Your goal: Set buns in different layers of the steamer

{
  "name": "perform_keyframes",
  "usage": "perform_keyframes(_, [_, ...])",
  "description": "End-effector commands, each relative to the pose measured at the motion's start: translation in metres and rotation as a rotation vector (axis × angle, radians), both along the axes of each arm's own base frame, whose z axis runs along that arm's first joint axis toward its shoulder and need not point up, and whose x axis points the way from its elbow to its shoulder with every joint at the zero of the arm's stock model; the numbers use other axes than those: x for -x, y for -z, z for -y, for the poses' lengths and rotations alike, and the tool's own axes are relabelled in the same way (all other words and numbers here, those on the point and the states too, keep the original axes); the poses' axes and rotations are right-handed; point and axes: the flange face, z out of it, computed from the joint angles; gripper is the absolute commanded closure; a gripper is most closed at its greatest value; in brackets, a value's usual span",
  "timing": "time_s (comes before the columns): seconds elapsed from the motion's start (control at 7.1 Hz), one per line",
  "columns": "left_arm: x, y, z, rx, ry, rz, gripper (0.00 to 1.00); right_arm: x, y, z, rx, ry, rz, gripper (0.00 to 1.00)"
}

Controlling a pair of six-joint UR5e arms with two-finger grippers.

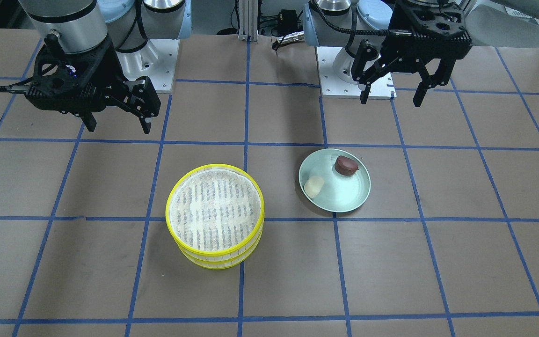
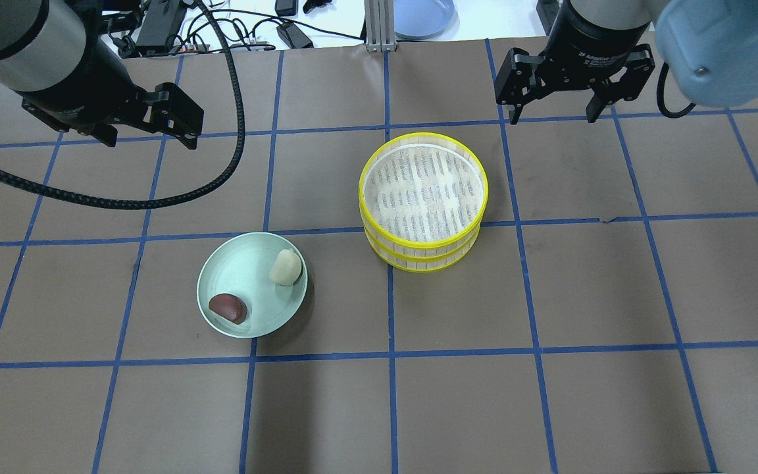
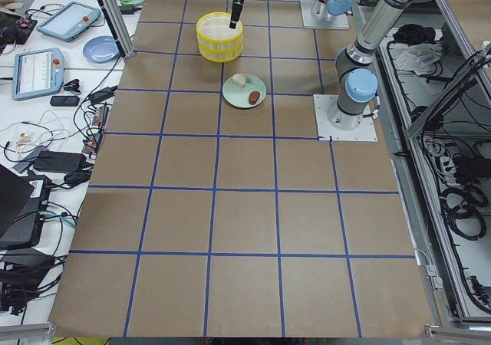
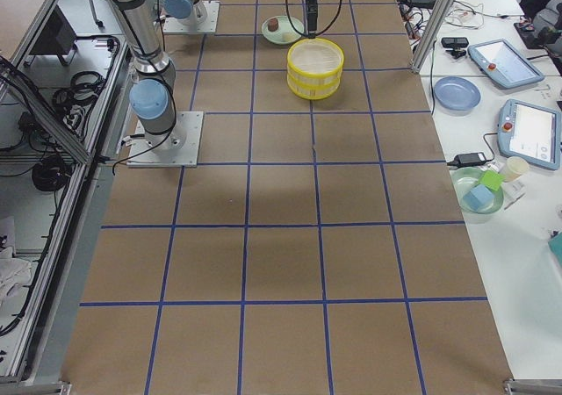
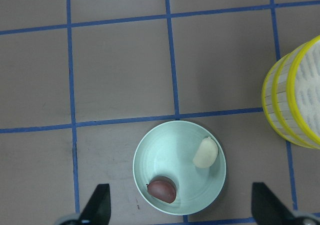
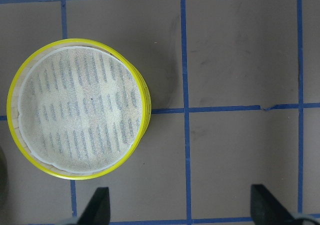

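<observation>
Nearest me, white bun (image 2: 285, 266) and brown bun (image 2: 228, 308) lie on the plate (image 2: 247, 266). Beyond, the layers (image 2: 418, 249) stand stacked, so I reckon the top one must come off. Farthest, left pincer (image 1: 392, 95) and right pincer (image 2: 554, 113) hover wide open, empty.

On the counter (image 2: 583, 408), the upper tray (image 2: 423, 191) hides the floor of the lower tray (image 1: 218, 263). The left wrist view's edge crops the stack; left fingers (image 5: 98, 201) and right fingers (image 6: 98, 204) show tips only. From the left end, the white bun (image 3: 240, 80) and brown bun (image 3: 254, 96) are featureless specks.
</observation>
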Motion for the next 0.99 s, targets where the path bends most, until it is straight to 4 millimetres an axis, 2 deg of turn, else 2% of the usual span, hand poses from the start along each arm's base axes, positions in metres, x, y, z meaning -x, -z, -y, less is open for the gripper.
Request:
perform_keyframes(0.0, [0.000,0.000,-0.001,-0.004,-0.001,0.004,0.00,0.001,-0.001,-0.001,0.004,-0.013,-0.007,0.28])
perform_keyframes(0.14, [-0.001,0.006,0.002,-0.015,-0.002,0.008,0.00,0.001,-0.001,-0.001,0.004,-0.009,-0.008,0.36])
perform_keyframes(0.28, [-0.002,0.009,0.006,-0.022,-0.007,0.004,0.00,0.000,-0.001,-0.001,0.004,-0.001,-0.004,0.38])
perform_keyframes(0.42, [-0.003,0.013,0.006,-0.030,-0.007,0.006,0.00,0.000,-0.001,-0.001,0.002,0.002,0.005,0.01])
perform_keyframes(0.7, [-0.004,0.020,0.011,-0.045,-0.008,0.003,0.00,0.000,0.000,0.000,0.000,0.002,0.005,0.00])
perform_keyframes(0.85, [-0.006,0.030,0.020,-0.061,-0.009,0.001,0.00,0.000,0.000,0.000,-0.001,0.000,0.003,0.00])
